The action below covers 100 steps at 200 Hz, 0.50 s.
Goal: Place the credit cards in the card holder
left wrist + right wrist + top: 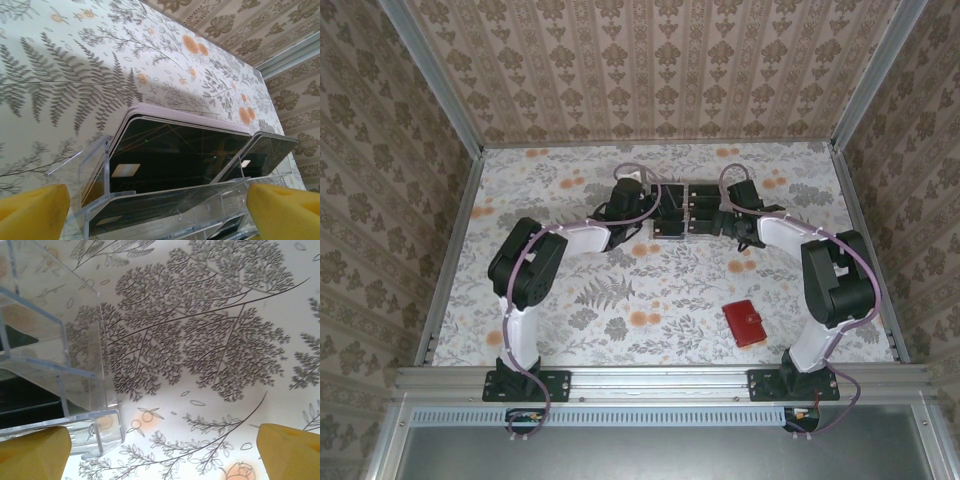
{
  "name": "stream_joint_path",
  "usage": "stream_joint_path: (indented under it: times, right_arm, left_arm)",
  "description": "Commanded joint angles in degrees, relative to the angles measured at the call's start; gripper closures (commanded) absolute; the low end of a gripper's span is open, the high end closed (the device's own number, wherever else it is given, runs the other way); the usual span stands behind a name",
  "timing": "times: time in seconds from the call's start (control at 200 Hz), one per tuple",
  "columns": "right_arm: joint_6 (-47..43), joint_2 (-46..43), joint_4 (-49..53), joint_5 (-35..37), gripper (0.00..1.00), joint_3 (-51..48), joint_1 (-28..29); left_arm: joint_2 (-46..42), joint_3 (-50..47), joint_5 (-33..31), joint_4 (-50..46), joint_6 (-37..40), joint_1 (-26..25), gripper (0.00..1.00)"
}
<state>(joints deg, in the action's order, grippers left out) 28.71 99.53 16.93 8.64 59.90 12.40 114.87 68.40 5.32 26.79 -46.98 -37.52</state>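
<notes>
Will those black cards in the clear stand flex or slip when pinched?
Probably stiff: the credit cards look flat, unbent. Glossy faces and stacked pale edges suggest they may slide apart. The clear stand looks light, might shift.

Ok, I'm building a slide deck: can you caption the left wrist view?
Open left gripper facing black credit cards stacked in a clear plastic rack on a floral tablecloth.

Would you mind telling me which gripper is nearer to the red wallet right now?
Right. The right gripper is open at the right end of the clear card stand, beyond the red wallet. The left gripper, also open, is at the stand's left end, farther away.
</notes>
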Motion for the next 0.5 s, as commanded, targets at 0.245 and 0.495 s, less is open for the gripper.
stream_joint_path:
  times: [0.245,0.495]
  right_arm:
    - [0.0,-7.6,3.8,-6.5,0.03,-2.5,-1.0]
    - [2.4,-23.1,13.4,-7.5,0.07,-9.8,1.6]
  left_arm:
    - [0.0,0.2,-1.5,1.9,-1.1,0.6,0.0]
    - [-4.4,-6.2,-1.4,4.8,-1.8,5.0,0.0]
